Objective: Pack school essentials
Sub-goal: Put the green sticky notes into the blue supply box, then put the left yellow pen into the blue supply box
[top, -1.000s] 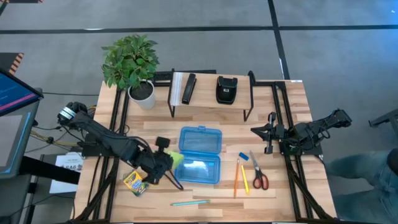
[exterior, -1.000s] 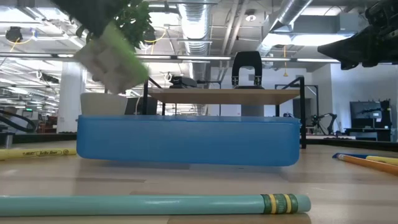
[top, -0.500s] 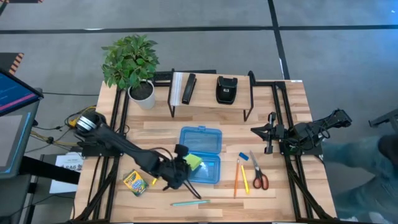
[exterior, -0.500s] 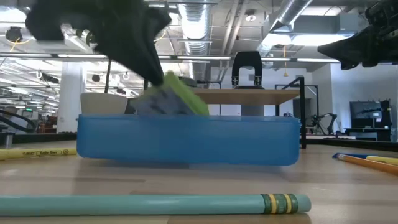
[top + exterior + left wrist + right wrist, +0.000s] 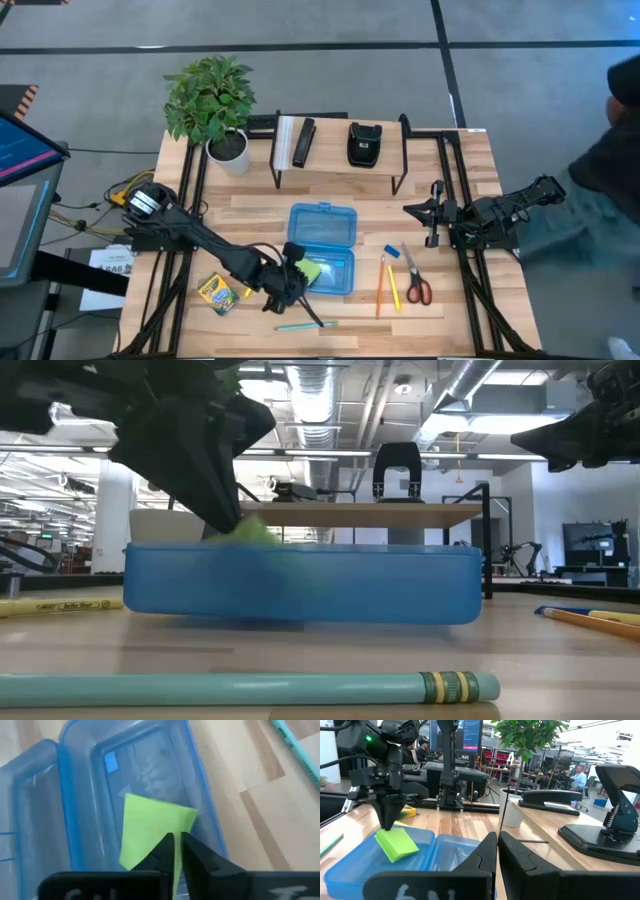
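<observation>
Dark writing on a yellow item at the low view's left edge is too small to read. The left end effector [image 5: 297,272], closed, pinches the lime-green sticky-note pad [image 5: 150,827] inside the blue plastic box [image 5: 322,250]; the right end effector [image 5: 433,212], closed and empty, hangs near the scissors [image 5: 415,280].

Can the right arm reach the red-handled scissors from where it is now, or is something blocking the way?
Probably yes. The right gripper waits over the table's right side, and the red-handled scissors lie flat on bare wood close by. Nothing stands between them; the left gripper is busy at the blue box.
</observation>
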You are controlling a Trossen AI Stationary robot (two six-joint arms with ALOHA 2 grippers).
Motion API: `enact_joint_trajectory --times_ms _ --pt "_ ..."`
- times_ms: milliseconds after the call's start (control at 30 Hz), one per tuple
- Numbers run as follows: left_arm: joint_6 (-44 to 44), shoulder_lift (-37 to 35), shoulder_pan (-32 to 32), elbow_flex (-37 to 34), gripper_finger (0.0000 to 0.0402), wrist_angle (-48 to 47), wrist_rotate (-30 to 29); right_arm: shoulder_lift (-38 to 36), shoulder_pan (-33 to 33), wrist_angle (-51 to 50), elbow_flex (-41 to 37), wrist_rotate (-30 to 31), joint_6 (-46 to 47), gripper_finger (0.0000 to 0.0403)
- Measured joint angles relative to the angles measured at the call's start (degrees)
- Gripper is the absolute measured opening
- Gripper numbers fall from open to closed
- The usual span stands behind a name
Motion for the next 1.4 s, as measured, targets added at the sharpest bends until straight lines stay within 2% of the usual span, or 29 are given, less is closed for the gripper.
enact_joint_trajectory --times_ms 267,400,567,767,900,1100,1267,1400 --pt "-0.46 -0.23 0.42 0.0 0.0145 -0.12 -0.92 0.0 0.02 0.0 0.0 0.02 0.02 0.0043" --pt "0.61 -5.27 0.24 0.02 0.0192 -1.35 -1.88 0.02 0.01 0.02 0.0 0.01 0.02 0.0043" --pt "-0.25 -15.58 -2.0 -2.38 0.0199 0.84 -3.11 0.0 0.02 0.0 0.0 0.02 0.02 0.0043" --pt "-1.65 -29.75 -5.97 -16.36 0.0179 14.71 -3.3 0.02 0.01 0.0 0.0 0.01 0.02 0.0043" --pt "-7.86 -38.16 -8.27 -24.56 0.0174 19.01 -3.71 0.02 0.02 0.0 0.0 0.01 0.01 0.0043" --pt "-25.27 -46.54 -11.82 -32.38 0.0186 12.68 -7.09 0.02 0.02 0.0 0.0 0.0 0.02 0.0043" --pt "-43.02 -45.98 -13.09 -34.07 0.0202 3.44 -9.97 0.02 0.02 0.0 -0.01 0.0 0.0 0.0043" --pt "-50.28 -41.23 -12.2 -34.1 0.0207 2.71 -8.17 0.02 0.02 0.0 -0.01 0.02 0.02 0.0043"
